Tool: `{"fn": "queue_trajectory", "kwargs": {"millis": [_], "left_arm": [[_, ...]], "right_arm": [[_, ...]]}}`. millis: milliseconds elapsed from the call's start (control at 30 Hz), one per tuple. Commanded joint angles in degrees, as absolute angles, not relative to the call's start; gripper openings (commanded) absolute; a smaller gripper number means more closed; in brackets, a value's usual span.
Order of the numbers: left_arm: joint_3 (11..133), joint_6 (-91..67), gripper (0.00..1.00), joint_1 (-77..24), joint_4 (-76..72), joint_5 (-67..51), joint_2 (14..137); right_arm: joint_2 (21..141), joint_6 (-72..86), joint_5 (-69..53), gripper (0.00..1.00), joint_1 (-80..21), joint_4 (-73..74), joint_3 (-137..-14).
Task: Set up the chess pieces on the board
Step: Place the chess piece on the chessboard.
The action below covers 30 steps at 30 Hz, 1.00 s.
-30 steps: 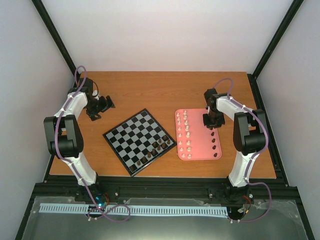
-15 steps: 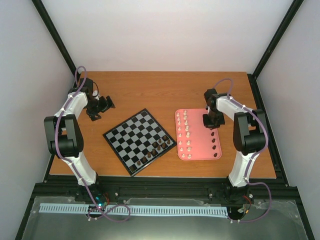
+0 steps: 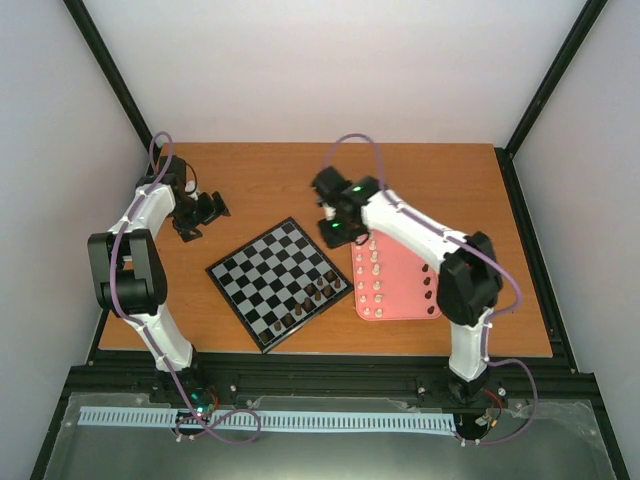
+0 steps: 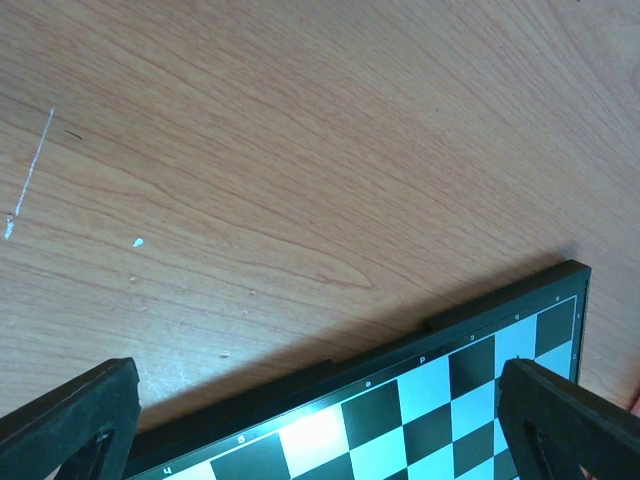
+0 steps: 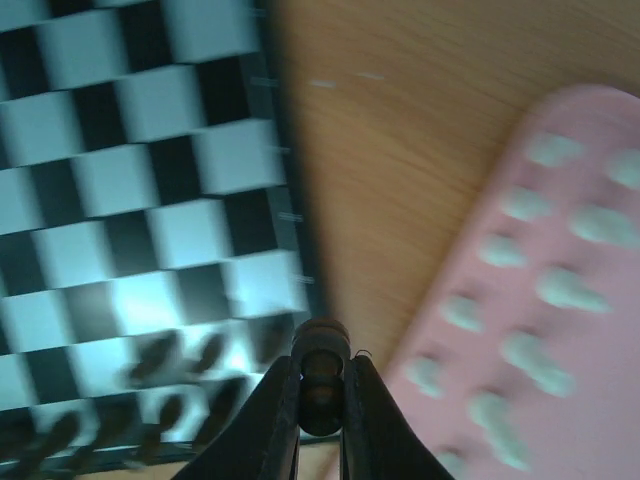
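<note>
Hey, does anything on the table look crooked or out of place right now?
The board sits turned at an angle to the table edges, while the pink tray lies nearly square. A pale scratch marks the wood in the left wrist view.

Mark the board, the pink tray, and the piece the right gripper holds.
board (image 3: 262,272): top view, bare central squares.
pink tray (image 3: 402,298): top view, bare floor between piece rows.
held dark piece (image 5: 321,368): right wrist view, its upper body.

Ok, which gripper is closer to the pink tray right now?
Right. The right gripper, shut on a dark piece, hovers beside the far-left corner of the pink tray; the left gripper is open, across the board from it.
</note>
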<state>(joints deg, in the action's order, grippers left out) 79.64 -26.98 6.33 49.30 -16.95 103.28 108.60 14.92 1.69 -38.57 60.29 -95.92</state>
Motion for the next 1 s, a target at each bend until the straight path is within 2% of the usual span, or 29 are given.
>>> {"fn": "queue_trajectory", "kwargs": {"millis": [0, 333, 967], "left_arm": [[79.83, -26.47, 1.0, 6.0, 48.8, -16.89, 100.95], [79.62, -26.8, 1.0, 6.02, 48.52, -17.13, 99.89], [78.92, -26.98, 1.0, 6.01, 47.78, -17.48, 98.94]], "right_arm": [[115.46, 16.88, 0.46, 0.03, -47.51, 64.5, -103.74], [121.85, 16.7, -0.08, 0.03, -58.84, 68.43, -109.69], [124.93, 16.52, -4.03, 0.03, -59.5, 66.56, -104.85]]}}
